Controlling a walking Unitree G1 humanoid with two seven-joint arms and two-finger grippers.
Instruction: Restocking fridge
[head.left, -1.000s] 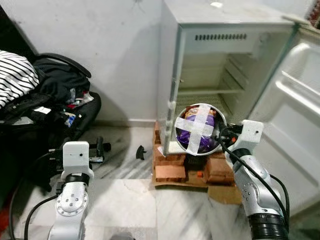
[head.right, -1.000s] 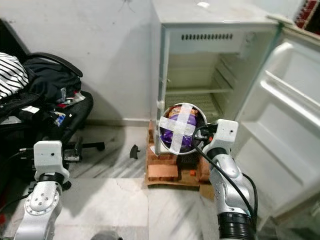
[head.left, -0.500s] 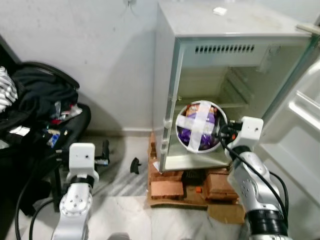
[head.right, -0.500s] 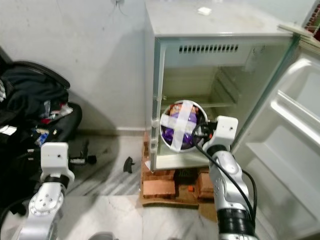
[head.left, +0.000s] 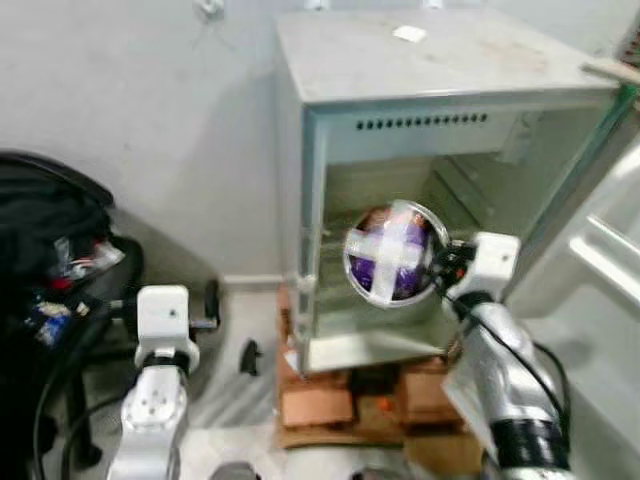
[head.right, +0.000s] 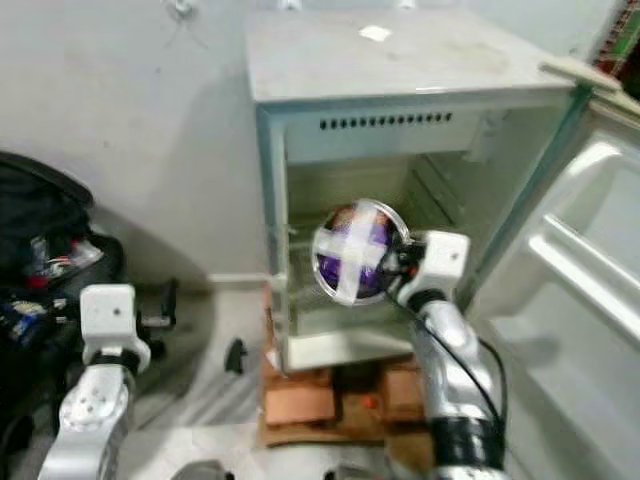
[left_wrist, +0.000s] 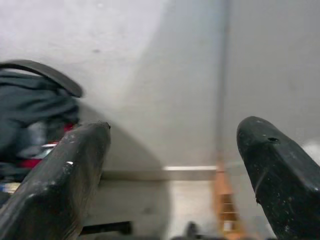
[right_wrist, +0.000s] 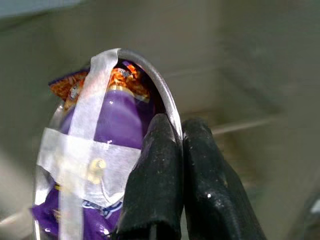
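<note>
A small white fridge (head.left: 420, 110) stands open on bricks, its door (head.right: 590, 290) swung out to the right. My right gripper (right_wrist: 177, 132) is shut on the rim of a steel bowl (head.left: 392, 252) holding a purple snack packet (right_wrist: 112, 120), taped over with a white cross. The bowl hangs at the fridge's mouth, in front of the lower compartment, tipped toward me. A shelf (head.right: 440, 215) shows inside. My left gripper (left_wrist: 170, 165) is open with nothing between its fingers, held low at the left and facing the wall.
Bricks (head.left: 315, 405) and cardboard support the fridge. A black chair piled with clothes and bags (head.left: 50, 250) stands at the left. A small dark object (head.left: 248, 355) lies on the marble floor beside the bricks.
The view has closed in on the fridge. The bowl in my right gripper has stayed at the fridge opening.
</note>
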